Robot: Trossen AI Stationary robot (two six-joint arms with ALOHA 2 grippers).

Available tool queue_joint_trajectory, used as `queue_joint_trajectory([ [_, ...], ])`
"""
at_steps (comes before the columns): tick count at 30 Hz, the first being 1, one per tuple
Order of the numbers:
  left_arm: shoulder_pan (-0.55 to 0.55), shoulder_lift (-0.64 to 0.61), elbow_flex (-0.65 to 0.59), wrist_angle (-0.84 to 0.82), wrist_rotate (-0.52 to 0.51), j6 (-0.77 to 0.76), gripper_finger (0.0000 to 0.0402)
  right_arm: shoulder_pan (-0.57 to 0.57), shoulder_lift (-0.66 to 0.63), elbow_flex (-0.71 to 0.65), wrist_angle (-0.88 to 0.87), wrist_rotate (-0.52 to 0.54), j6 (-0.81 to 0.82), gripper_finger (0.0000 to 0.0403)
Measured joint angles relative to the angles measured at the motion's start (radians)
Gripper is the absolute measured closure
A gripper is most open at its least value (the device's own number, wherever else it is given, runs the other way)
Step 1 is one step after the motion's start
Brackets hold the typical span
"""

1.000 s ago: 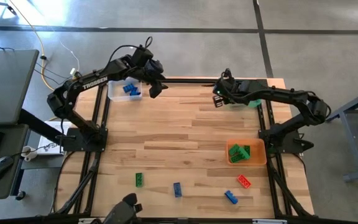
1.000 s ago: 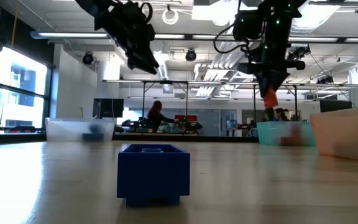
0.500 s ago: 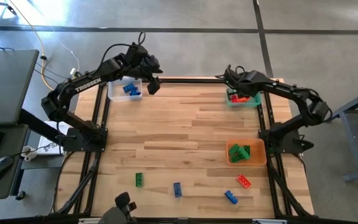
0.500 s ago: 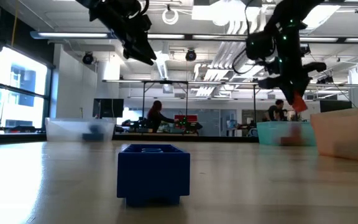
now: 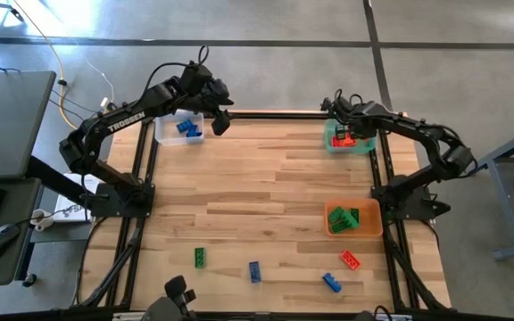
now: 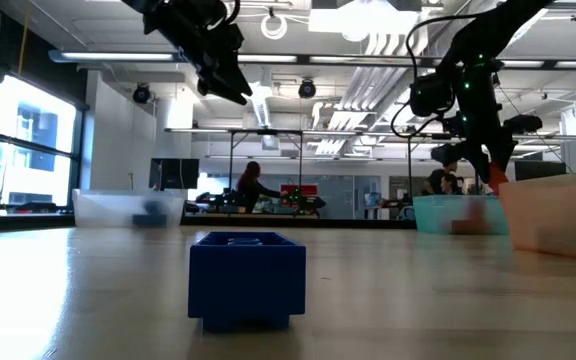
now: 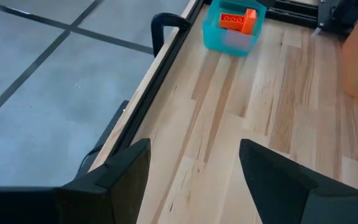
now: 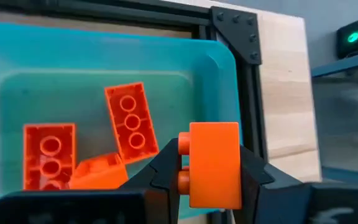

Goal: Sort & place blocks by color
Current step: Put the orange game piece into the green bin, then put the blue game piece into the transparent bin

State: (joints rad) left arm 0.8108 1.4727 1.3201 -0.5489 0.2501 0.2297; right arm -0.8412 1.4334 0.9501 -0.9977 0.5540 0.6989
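Carried over a short way, a red block (image 8: 214, 165) now hangs above the teal bin (image 8: 225, 74), pinched in the right gripper (image 8: 210, 168). Three red blocks (image 8: 131, 122) lie inside that bin. Well away from it, the left gripper (image 7: 194, 165) hovers spread and empty beside the clear bin (image 5: 169, 132).

Bright even overhead light, soft shadows, blurred foreground in low view.
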Motion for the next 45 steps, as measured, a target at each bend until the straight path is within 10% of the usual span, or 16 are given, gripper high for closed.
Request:
queue_joint_trajectory([
  [24, 0.0, -0.076, -0.001, -0.145, 0.0, 0.017, 0.0167, 0.02, 0.0, 0.099, -0.098, -0.234, 0.032, 0.0211],
  [45, 0.0, -0.144, -0.001, -0.146, 0.0, 0.036, 0.0167, 0.669, 0.0, 0.115, -0.16, -0.662, 0.55, 0.021],
])
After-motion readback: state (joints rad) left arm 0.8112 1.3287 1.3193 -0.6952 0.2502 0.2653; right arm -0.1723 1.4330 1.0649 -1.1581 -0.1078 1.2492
